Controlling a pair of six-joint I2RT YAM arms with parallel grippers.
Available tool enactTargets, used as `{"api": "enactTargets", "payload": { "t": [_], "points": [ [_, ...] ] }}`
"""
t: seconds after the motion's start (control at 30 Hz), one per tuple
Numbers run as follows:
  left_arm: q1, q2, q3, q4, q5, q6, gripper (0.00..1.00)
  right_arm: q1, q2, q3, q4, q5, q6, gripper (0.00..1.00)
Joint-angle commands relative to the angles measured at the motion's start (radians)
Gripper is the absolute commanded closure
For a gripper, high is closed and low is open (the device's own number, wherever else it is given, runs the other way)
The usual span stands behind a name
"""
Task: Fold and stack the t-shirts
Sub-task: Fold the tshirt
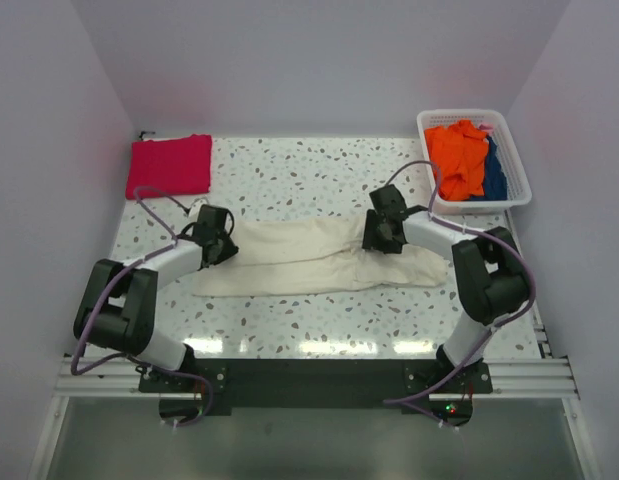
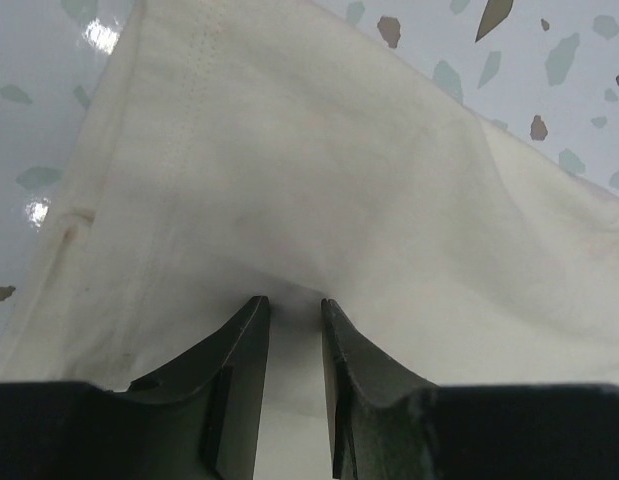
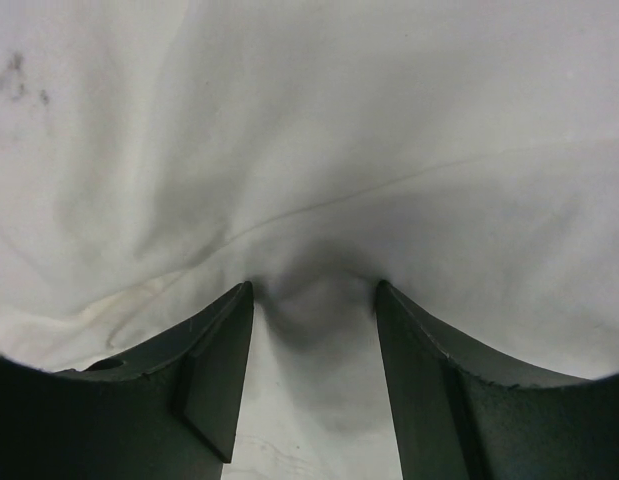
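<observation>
The cream-white t-shirt (image 1: 309, 262) lies folded into a long band across the middle of the table (image 1: 289, 175), running from 9 to 3 o'clock. Bare speckled top shows beyond its far edge toward 12 and along its near edge toward 6. The left gripper (image 1: 221, 240) sits at the band's 9 o'clock end, its fingers drawn narrow and pressing on the cream cloth. The right gripper (image 1: 381, 232) is near the 3 o'clock end, its fingers set wider and resting on the same shirt.

The crimson-pink t-shirt (image 1: 170, 165) lies folded flat at 10 o'clock, close to the left wall. A white basket (image 1: 465, 114) at 2 o'clock holds orange cloth (image 1: 459, 155) and blue cloth (image 1: 496, 175). Pale walls (image 1: 319, 60) close in three sides.
</observation>
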State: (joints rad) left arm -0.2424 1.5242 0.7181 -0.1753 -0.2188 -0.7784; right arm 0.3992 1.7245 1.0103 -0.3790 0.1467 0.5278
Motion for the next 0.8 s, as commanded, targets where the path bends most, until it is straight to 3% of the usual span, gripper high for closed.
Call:
{"api": "enactTargets", "payload": {
  "t": [0.0,0.23,0.67,0.77],
  "points": [
    [-0.006,-0.016,-0.113,-0.107,0.104,-0.033,0.67,0.018,0.122,0.063,0.026,-0.044,-0.006,0.44],
    [-0.077,-0.113,-0.200,-0.133,0.167,-0.077,0.67,0.059,0.315,0.336,-0.066,-0.036,-0.049,0.43],
    [-0.450,-0.108,-0.253,-0.144,0.196,-0.157,0.69,0.116,0.671,0.928,-0.290,-0.101,-0.291,0.41],
    [-0.543,-0.111,-0.273,-0.144,0.202,-0.182,0.70,0.158,0.748,1.054,-0.339,-0.067,-0.377,0.35]
  ]
}}
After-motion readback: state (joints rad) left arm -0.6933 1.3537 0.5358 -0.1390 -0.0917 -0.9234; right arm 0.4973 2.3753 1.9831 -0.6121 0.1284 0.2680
